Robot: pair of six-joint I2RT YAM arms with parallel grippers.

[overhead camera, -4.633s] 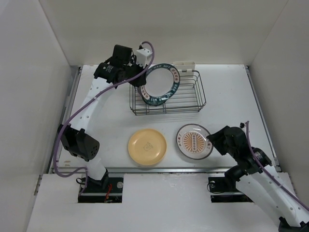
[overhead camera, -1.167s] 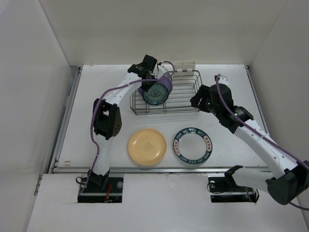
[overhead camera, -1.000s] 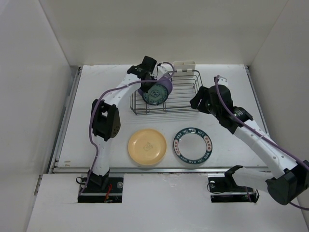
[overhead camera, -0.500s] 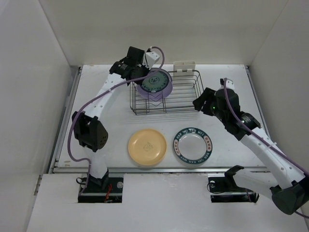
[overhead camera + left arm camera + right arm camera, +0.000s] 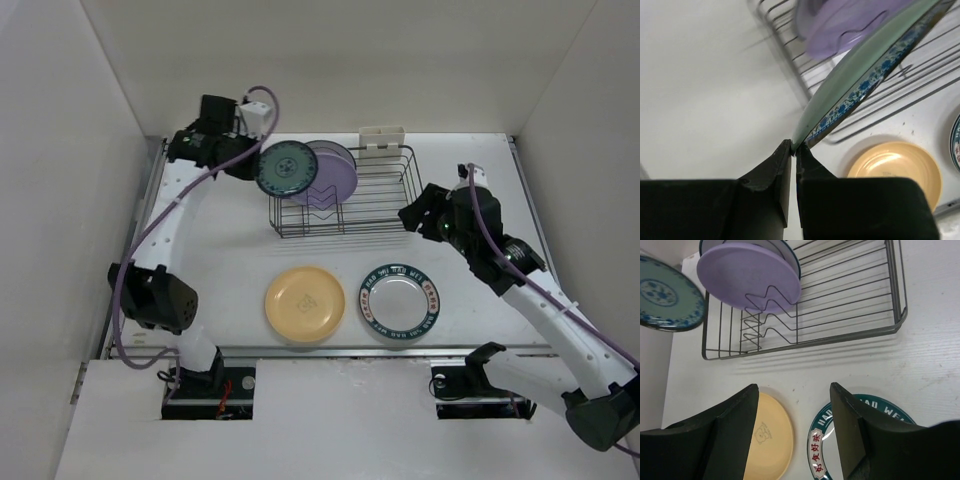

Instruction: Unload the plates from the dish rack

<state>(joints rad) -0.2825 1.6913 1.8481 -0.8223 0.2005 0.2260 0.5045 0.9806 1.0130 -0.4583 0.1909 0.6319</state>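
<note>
While L claw (image 5: 793,145) pinches its rim, teal plate (image 5: 284,168) hangs beside rack (image 5: 345,234).

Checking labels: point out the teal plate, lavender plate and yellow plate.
teal plate (image 5: 284,168), top view, centre of face
lavender plate (image 5: 747,275), right wrist view, middle of face
yellow plate (image 5: 305,303), top view, centre

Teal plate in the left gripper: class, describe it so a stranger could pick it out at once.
Find the dark wire dish rack at the far middle of the table. At its left end, the left gripper pinches the rim of a small teal plate held in the air. Unlike the plain lavender plate in the rack beside it, it has a blue floral border.
</note>
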